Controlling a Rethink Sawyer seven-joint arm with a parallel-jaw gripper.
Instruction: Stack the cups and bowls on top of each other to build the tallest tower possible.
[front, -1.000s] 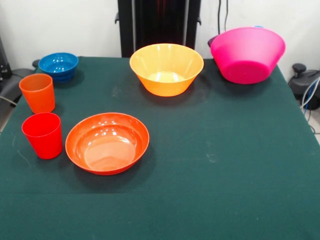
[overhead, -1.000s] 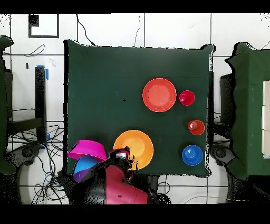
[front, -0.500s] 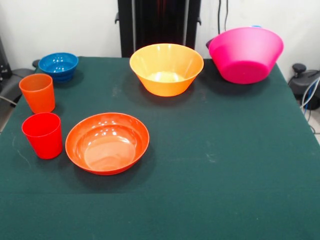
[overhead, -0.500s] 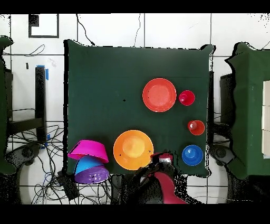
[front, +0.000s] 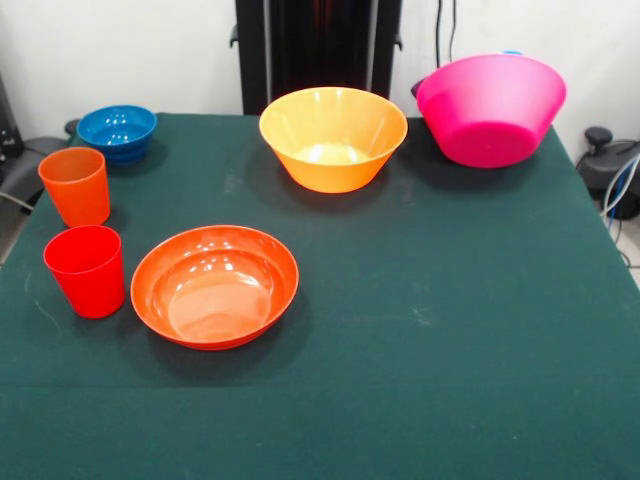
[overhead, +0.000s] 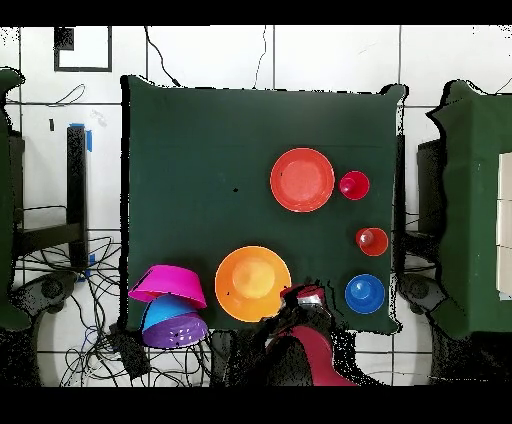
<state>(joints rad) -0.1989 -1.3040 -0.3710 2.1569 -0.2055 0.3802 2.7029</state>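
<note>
Two narrow plastic tumblers stand at the near left of the green-clothed table (front: 450, 330): the red cup (front: 86, 270) nearest, the orange cup (front: 75, 185) just behind it. Beside the red cup lies a shallow red-orange plastic bowl (front: 215, 285). Farther back sit a small blue bowl (front: 117, 130) at the left and a deep yellow-orange bowl (front: 333, 137) in the middle. At the far right corner the tower (front: 492, 107), its outermost shell a large magenta-pink bowl, tilts over the table's edge; overhead, blue and purple bowls show nested in it. The gripper (overhead: 308, 297) shows only from above, between the yellow-orange and blue bowls; whether it is open or closed I cannot tell.
</note>
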